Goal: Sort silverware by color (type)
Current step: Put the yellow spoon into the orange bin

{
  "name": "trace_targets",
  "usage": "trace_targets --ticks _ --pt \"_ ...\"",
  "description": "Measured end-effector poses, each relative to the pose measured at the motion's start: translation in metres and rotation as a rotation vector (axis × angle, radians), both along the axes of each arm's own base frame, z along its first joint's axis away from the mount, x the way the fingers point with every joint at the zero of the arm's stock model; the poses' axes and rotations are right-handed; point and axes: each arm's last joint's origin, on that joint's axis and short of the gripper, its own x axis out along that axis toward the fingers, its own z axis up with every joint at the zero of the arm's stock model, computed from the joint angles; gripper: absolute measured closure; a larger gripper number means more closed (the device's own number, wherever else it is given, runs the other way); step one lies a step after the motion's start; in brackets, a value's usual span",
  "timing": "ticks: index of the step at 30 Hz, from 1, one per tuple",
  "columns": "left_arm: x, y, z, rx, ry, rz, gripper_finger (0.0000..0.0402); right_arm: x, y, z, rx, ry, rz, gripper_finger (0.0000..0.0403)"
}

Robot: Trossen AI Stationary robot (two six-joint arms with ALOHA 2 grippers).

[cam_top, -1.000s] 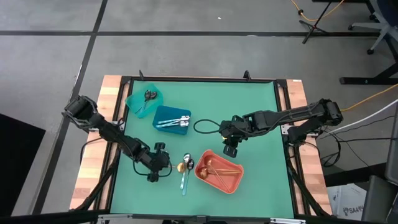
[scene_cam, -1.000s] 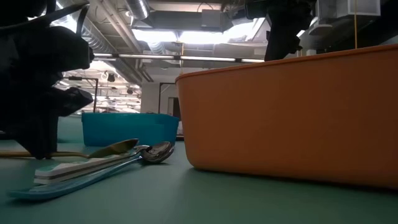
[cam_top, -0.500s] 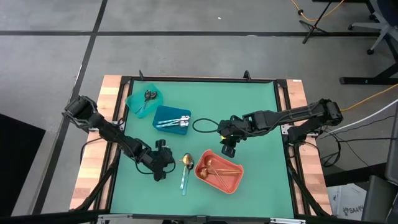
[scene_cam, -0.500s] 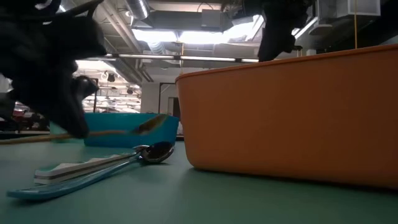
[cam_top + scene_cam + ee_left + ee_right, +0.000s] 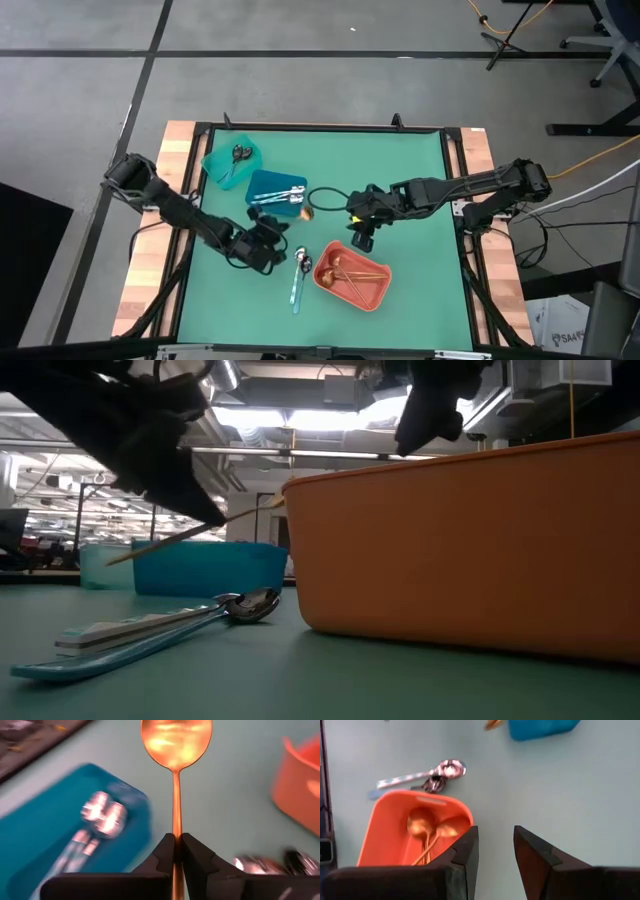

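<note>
My left gripper [image 5: 272,238] is shut on a copper-gold spoon [image 5: 300,218], held above the table between the blue bin [image 5: 277,190] and the coral bin [image 5: 352,277]. Its bowl [image 5: 176,740] points toward the blue bin's right end. Silver spoons [image 5: 97,815] lie in the blue bin and gold spoons [image 5: 427,832] in the coral bin. Two spoons [image 5: 300,270], one with a light-blue handle, lie flat on the mat beside the coral bin. My right gripper [image 5: 495,855] hovers open above the mat at the coral bin's far side [image 5: 362,238], with nothing between its fingers. My left gripper pinches the gold spoon's thin handle [image 5: 175,840] between its two fingers. The handle runs along the fingers and the bowl sticks out ahead of them. The fingers come from the table's left, slanting downward. The spoon is lifted clear and tilted, its bowl end [image 5: 275,502] higher.
A teal bin [image 5: 232,160] holding dark utensils stands at the far left. A black cable loop [image 5: 325,200] on my right arm hangs above the green mat right of the blue bin. In the low view the coral bin's wall [image 5: 470,540] fills the right side.
My left gripper has risen from the mat, rolled its wrist and gone toward the far edge and the blue bin. The gold spoon, which lay beside the two other spoons, has come up with it, lifted clear, its bowl now near the blue bin.
</note>
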Motion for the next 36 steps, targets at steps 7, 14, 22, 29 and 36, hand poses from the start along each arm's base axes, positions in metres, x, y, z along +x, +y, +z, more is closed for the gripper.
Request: trace_targets --ticks 7,14,22,29,36 --pt "0.009 0.012 0.007 0.04 -0.14 0.142 0.0386 0.005 -0.002 0.003 -0.073 -0.068 -0.06 0.029" --pt "0.019 0.023 0.014 0.037 -0.223 0.2 0.0386 0.009 -0.004 0.008 -0.13 -0.145 -0.117 0.029" --pt "0.031 0.036 0.026 0.067 -0.298 0.209 0.0386 0.016 -0.005 0.015 -0.198 -0.247 -0.117 0.029" --pt "0.039 0.045 0.038 0.094 -0.373 0.209 0.0386 0.023 -0.004 0.023 -0.222 -0.344 -0.084 0.029" --pt "0.046 0.052 0.05 0.128 -0.442 0.183 0.0386 0.027 -0.003 0.029 -0.248 -0.418 -0.067 0.029"
